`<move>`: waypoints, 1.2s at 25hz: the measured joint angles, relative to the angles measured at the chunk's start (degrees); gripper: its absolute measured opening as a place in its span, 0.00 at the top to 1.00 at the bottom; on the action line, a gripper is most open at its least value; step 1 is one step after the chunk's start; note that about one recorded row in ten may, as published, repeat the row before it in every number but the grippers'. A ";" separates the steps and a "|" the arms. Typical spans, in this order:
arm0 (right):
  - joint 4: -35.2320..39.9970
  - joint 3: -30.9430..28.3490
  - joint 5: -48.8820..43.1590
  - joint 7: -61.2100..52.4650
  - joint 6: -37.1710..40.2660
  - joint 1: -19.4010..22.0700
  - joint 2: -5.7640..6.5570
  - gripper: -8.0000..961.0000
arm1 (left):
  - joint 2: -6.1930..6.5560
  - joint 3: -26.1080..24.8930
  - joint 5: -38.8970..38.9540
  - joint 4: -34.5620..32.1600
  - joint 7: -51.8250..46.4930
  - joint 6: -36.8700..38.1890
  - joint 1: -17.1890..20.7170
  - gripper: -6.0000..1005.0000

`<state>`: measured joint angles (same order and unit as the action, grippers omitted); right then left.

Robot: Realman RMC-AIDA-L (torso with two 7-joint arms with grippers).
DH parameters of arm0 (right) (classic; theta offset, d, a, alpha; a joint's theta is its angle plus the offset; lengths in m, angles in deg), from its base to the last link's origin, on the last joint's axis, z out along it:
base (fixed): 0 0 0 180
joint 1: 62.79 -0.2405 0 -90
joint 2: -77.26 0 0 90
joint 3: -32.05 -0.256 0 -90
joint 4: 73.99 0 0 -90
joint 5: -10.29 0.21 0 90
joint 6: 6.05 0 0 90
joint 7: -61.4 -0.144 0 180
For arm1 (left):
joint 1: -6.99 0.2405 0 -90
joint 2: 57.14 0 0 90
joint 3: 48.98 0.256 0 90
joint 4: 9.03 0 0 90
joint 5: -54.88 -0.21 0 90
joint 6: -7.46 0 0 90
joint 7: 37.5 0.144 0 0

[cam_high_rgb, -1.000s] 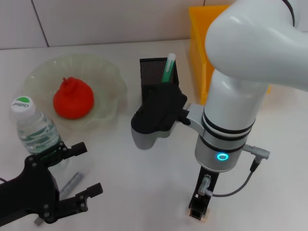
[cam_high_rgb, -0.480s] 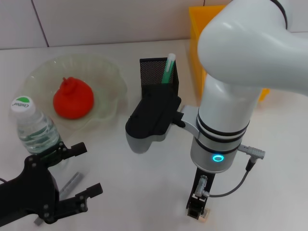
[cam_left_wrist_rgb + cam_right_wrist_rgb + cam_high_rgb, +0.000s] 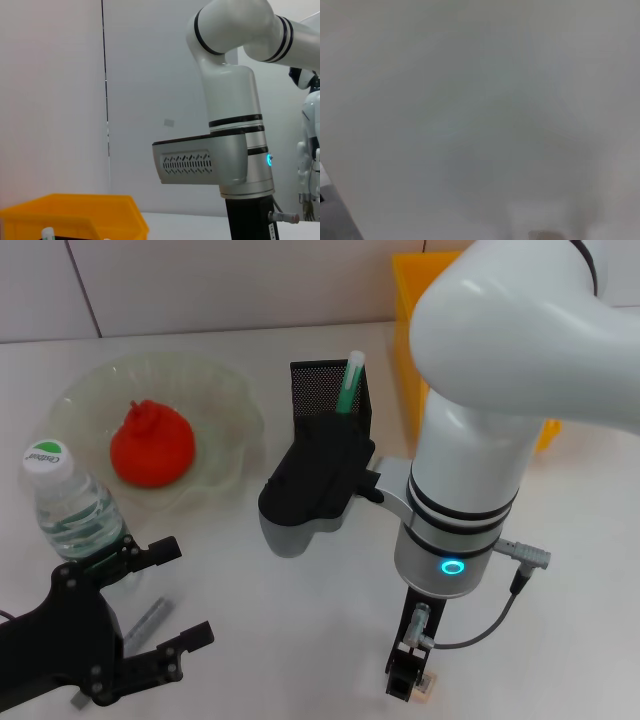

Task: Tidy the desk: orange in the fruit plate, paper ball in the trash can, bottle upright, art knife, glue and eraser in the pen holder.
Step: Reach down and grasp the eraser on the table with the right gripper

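Note:
The orange (image 3: 150, 447) lies in the pale-green fruit plate (image 3: 235, 405). Near the plate, the bottle (image 3: 65, 502) stands upright. My left gripper (image 3: 172, 595) is open well above the table's near left, and a slim grey art knife (image 3: 150, 620) lies on the table below its fingers. The black mesh pen holder (image 3: 325, 390) has a green-and-white glue stick (image 3: 352, 373) in it. My right gripper (image 3: 408, 680) points straight down onto the table at the near right, with the tan eraser (image 3: 427, 689) at its tip. The paper ball is out of view.
The yellow trash can (image 3: 412, 335) (image 3: 75, 216) stands at the back right, mostly hidden behind my right arm (image 3: 470, 490). That arm's black and grey wrist block (image 3: 315, 485) hangs just in front of the pen holder. A white wall closes the back.
My right arm has shifted a little to the left and its gripper has stayed low over the table by the eraser. The left arm has not moved.

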<state>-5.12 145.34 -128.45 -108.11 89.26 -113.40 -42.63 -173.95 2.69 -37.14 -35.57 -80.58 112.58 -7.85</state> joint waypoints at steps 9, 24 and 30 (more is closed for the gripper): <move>-0.53 1.38 0.42 -0.02 -0.05 -0.39 0.00 0.45 | 0.00 0.03 0.00 0.00 0.01 -0.01 0.00 0.19; -2.58 2.92 0.56 -0.10 -1.50 -1.14 0.00 0.45 | 0.00 0.19 0.00 -0.08 0.01 0.00 -0.10 0.19; -2.90 2.96 0.64 -0.11 -1.59 -1.51 0.00 0.45 | 0.00 0.12 0.00 -0.10 0.01 -0.01 -0.09 0.19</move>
<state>-8.01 148.30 -127.81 -108.23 87.67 -114.91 -42.62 -173.95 2.80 -37.14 -35.67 -80.57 112.57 -7.95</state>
